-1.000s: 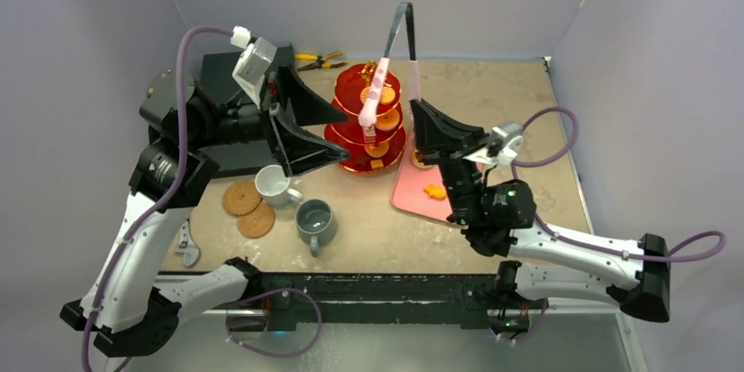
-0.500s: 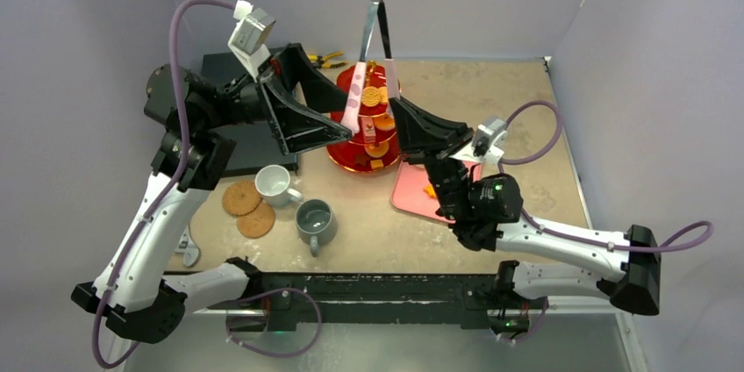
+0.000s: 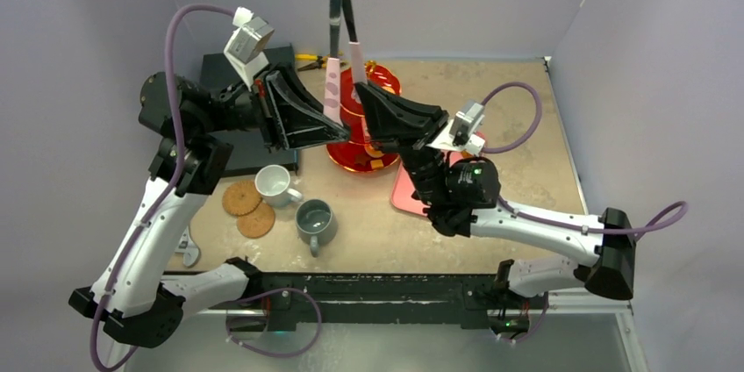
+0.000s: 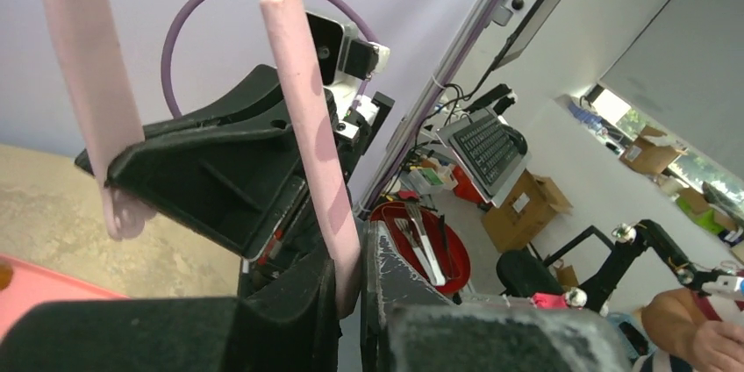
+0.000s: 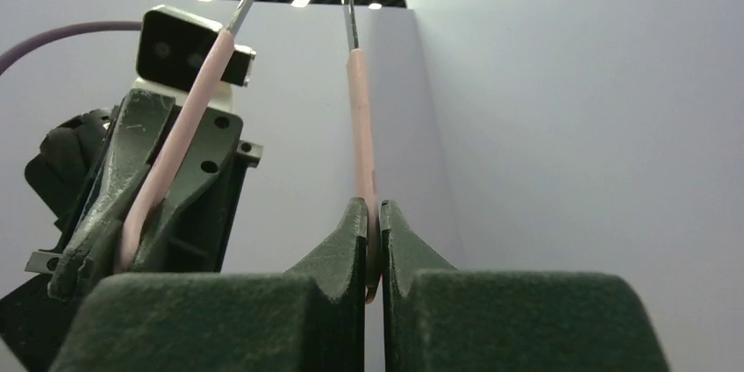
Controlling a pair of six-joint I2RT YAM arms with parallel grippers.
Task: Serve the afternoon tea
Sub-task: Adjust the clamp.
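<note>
Two grippers share one tool: a pair of metal tongs with pink sleeved legs [image 3: 338, 12], held in the air at the upper centre of the overhead view. Its long axis runs nearly straight up the frame. The bare metal hinge end points at the top edge, and the two pink legs spread downward in a narrow V.

The left gripper [image 3: 339, 131] is clamped on the left leg near its lower tip. The right gripper [image 3: 361, 91] is clamped on the right leg, and each wrist view shows its own leg pinched between its dark fingers.

Behind and below the grippers, at the centre of the frame, stands the red translucent three-tier stand [image 3: 351, 160]. It is upright and largely hidden, and small orange pieces on its lower tiers seem to be biscuits, though they are too covered to be sure.

A flat pink tray [image 3: 405, 192] lies on the bench [image 3: 491, 91] just right of the stand. In the lower left, the white mug [image 3: 275, 183] and the grey mug [image 3: 314, 221] stand upright near each other. Two round biscuits [image 3: 241, 198] lie overlapping just left of them. Yellow-handled pliers [image 3: 309, 60] lie at the back edge.
</note>
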